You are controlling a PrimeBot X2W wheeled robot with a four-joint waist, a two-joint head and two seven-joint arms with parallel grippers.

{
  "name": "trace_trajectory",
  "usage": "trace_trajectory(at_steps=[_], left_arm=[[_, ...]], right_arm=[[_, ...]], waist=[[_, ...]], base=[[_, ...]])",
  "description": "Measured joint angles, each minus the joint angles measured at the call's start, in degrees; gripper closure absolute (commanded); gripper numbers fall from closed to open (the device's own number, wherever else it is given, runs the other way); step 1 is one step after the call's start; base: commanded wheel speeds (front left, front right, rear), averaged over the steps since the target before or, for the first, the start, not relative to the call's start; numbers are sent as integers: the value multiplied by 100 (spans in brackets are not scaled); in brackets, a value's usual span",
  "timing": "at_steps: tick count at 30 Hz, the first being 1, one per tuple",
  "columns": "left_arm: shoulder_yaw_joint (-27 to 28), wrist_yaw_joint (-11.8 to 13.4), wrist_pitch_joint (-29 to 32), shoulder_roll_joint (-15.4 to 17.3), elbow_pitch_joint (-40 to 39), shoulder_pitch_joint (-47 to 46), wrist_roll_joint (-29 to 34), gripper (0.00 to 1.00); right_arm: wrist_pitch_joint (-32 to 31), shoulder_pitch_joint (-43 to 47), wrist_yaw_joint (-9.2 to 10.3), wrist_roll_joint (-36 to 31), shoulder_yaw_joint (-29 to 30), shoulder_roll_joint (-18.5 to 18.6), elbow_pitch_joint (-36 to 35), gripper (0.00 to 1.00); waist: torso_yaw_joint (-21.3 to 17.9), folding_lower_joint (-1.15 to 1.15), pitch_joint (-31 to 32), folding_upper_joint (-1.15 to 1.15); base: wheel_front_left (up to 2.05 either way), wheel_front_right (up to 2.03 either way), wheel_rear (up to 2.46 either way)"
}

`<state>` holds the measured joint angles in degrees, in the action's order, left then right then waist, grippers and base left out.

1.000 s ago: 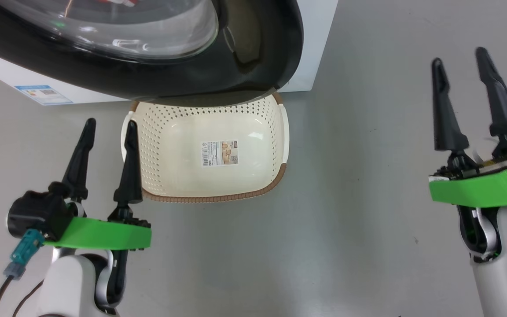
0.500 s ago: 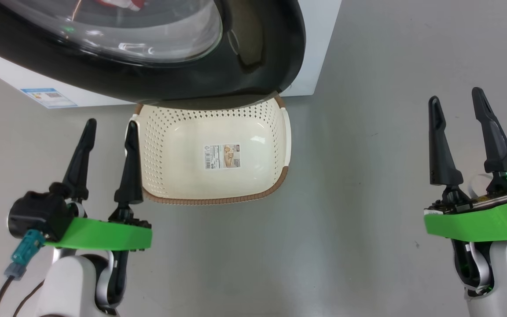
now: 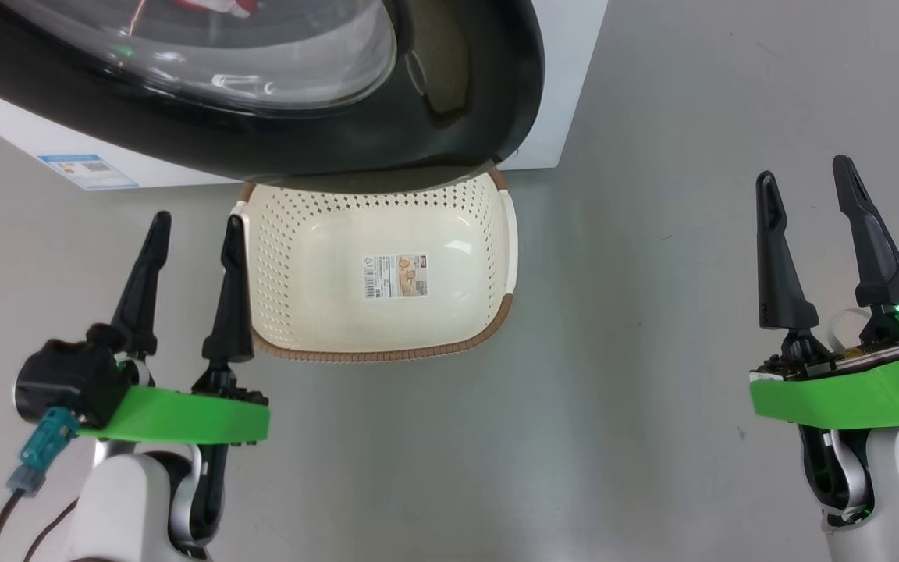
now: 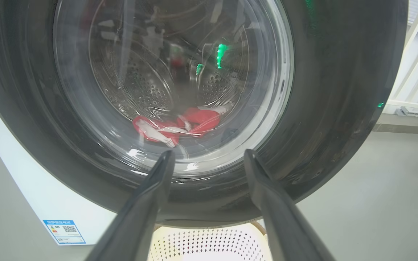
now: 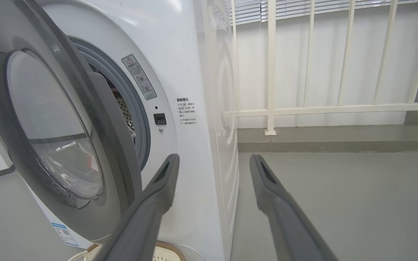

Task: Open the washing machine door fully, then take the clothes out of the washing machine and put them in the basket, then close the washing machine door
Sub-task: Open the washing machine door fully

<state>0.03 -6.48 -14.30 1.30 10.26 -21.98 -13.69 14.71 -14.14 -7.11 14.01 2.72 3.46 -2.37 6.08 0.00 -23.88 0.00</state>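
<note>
Door stands only ajar at upper left, so I'm on the opening step; left gripper and right gripper gape wide, empty. Next, I reckon, calls for hooking its rim and swinging it outward.

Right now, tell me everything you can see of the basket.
The basket is cream-white perforated plastic, a rounded rectangle with a brown rim band and white side handles. It stands upright and empty on the grey floor, a paper label on its bottom. Its far edge is hidden under the washing machine door, which hangs ajar above it.
</note>
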Motion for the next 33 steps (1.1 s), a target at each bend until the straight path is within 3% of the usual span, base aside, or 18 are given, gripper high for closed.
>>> trace_trajectory(at_steps=[14,15,18,24,33], left_arm=[[-1,16,0,0,10,3,0,0],[-1,16,0,0,11,3,0,0],[-5,44,0,0,13,3,0,0],[-3,46,0,0,11,3,0,0],[-44,47,0,0,13,2,-46,0]], right_arm=[[0,-2,0,-8,-93,14,114,0],[0,-2,0,-8,-124,20,138,46],[0,-10,0,-2,-157,22,183,100],[0,-280,0,510,-213,27,428,100],[0,-1530,0,3011,-686,16,1530,100]], waist=[[12,0,26,0],[18,0,26,0],[39,0,27,0],[70,0,-6,0],[134,0,-95,0]], base=[[0,0,0],[0,0,0],[0,0,0],[0,0,0],[0,0,0]])
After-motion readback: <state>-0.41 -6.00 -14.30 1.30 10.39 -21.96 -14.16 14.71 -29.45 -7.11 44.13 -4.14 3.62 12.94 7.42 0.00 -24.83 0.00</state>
